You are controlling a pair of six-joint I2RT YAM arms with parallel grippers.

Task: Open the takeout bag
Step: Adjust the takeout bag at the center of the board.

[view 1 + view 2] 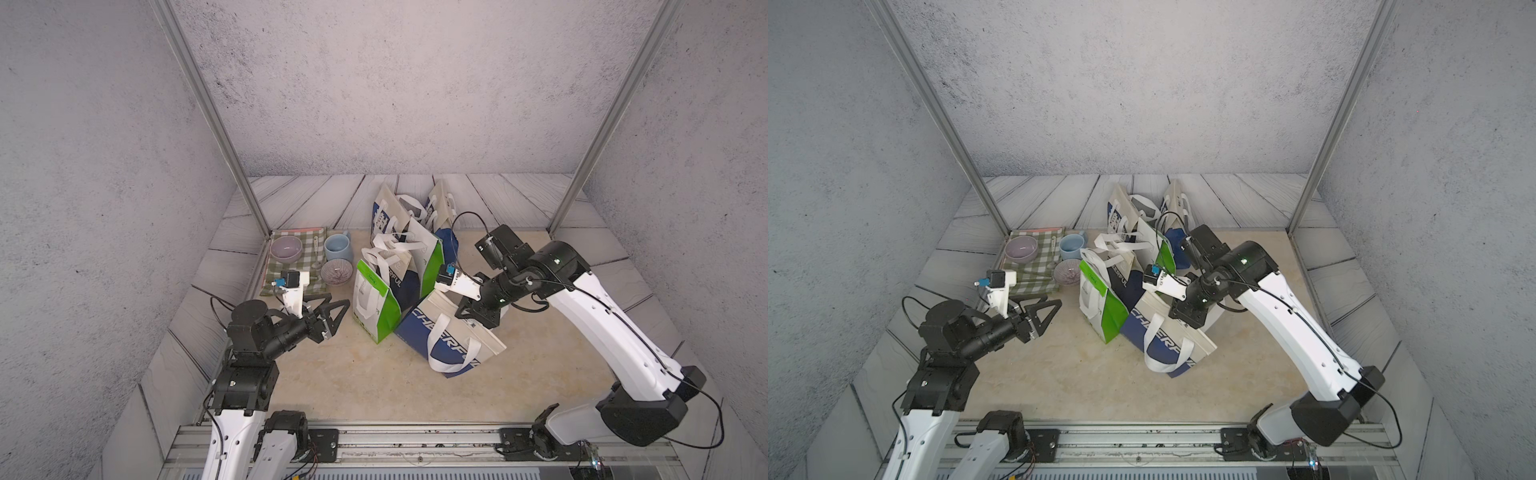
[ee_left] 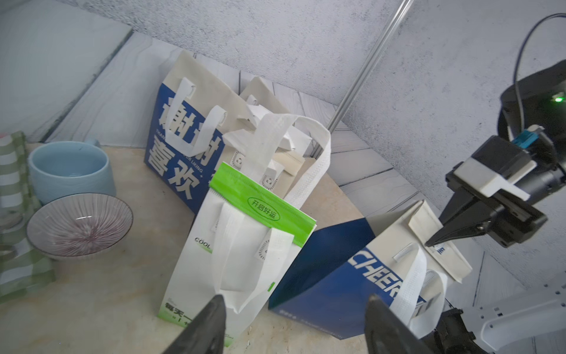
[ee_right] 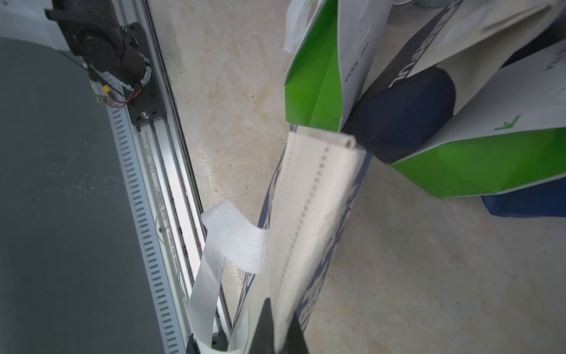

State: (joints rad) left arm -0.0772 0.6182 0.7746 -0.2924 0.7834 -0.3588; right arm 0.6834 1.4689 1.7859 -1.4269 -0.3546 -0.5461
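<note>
The takeout bag (image 1: pixel 449 332) (image 1: pixel 1167 336) is blue and beige with "CHEERFUL" lettering and white handles, leaning at the middle of the table. My right gripper (image 1: pixel 459 313) (image 1: pixel 1173 313) is shut on its folded beige top flap; the right wrist view shows the flap (image 3: pixel 309 214) pinched between the black fingers of that gripper (image 3: pixel 280 309). From the left wrist view its tip (image 2: pixel 428 243) meets the flap's edge. My left gripper (image 1: pixel 338 300) (image 1: pixel 1052 300) (image 2: pixel 295 298) is open and empty, left of the bag.
A green-and-white bag (image 1: pixel 370 303) (image 2: pixel 239 245) stands against the takeout bag's left side, with more bags (image 1: pixel 399 216) behind. A blue mug (image 1: pixel 336 246), a striped bowl (image 1: pixel 336 272) and a purple bowl (image 1: pixel 286 248) sit by a checked cloth (image 1: pixel 307 249).
</note>
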